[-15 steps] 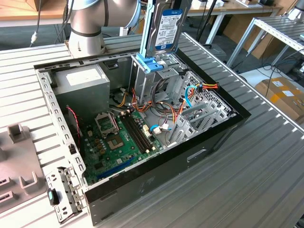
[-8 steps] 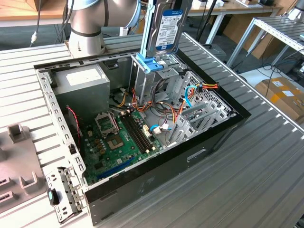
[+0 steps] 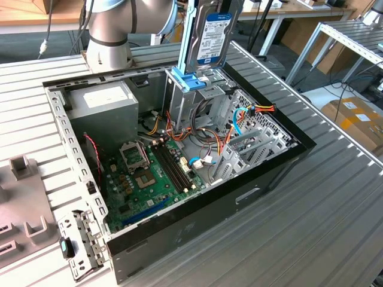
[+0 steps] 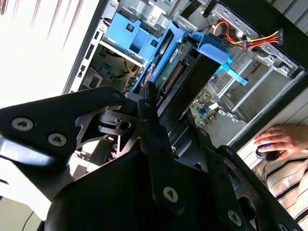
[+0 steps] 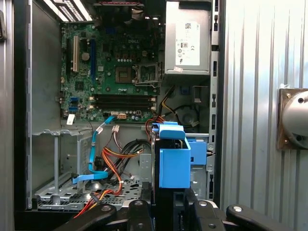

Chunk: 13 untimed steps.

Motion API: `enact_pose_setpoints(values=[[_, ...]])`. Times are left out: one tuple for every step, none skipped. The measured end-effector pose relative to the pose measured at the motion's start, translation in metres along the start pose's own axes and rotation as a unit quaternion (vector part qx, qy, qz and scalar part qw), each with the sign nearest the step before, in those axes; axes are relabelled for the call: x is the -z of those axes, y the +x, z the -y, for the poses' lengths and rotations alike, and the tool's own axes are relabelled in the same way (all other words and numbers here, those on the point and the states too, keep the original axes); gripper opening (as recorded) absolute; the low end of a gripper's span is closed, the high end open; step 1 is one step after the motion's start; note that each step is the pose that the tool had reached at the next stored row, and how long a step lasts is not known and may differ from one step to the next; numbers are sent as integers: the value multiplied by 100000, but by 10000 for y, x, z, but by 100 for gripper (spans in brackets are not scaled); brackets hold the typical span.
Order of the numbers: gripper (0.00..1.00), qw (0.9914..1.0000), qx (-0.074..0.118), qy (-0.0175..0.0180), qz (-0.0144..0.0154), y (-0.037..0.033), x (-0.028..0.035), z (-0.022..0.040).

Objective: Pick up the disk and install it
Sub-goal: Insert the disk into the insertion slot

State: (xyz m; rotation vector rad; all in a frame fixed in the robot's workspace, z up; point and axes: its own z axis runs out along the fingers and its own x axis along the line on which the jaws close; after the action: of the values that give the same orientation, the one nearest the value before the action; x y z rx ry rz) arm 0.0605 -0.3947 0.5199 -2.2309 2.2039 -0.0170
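The disk (image 3: 210, 31), silver-grey with a white and blue label and blue side rails, hangs upright on its edge just above the drive cage (image 3: 200, 98) at the back of the open computer case (image 3: 197, 209). Its lower end is close over the blue bracket (image 3: 187, 79) on the cage. In the second wrist view the disk (image 4: 179, 79) runs edge-on between the black fingers (image 4: 150, 113), and my gripper (image 4: 175, 127) is shut on it. In the first wrist view the disk's blue-railed end (image 5: 173, 161) sticks out from my gripper (image 5: 169, 211) over the case interior.
Inside the case lie the grey power-supply box (image 3: 99, 103), the green motherboard (image 3: 146, 179) and loose orange and blue cables (image 3: 239, 122). The arm's base (image 3: 111, 33) stands behind the case. A grey fixture (image 3: 24, 203) sits at the exterior view's left. A person's hand (image 4: 279, 140) rests on a mouse.
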Motion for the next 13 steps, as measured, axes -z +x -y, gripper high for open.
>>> enact_pose_setpoints(values=[[35, 100000, -1, 0, -3, 0, 0, 0], [35, 100000, -2, 1, -2, 1, 0, 0], [35, 100000, -1, 2, 1, 1, 0, 0], [35, 100000, -2, 2, -2, 1, 0, 0], [35, 100000, -2, 1, 0, 2, 0, 0], [35, 100000, -1, 1, -4, 2, 0, 0], [35, 100000, 0, -1, -4, 2, 0, 0], [35, 100000, 0, 0, -3, 3, 0, 0], [35, 100000, -1, 0, -1, 3, 0, 0], [35, 100000, -1, 0, -1, 6, 0, 0], [35, 100000, 3, -1, -6, 11, 1, 0], [35, 100000, 4, -2, -10, 22, 1, 0], [35, 100000, 4, 0, 0, 36, 0, 0]])
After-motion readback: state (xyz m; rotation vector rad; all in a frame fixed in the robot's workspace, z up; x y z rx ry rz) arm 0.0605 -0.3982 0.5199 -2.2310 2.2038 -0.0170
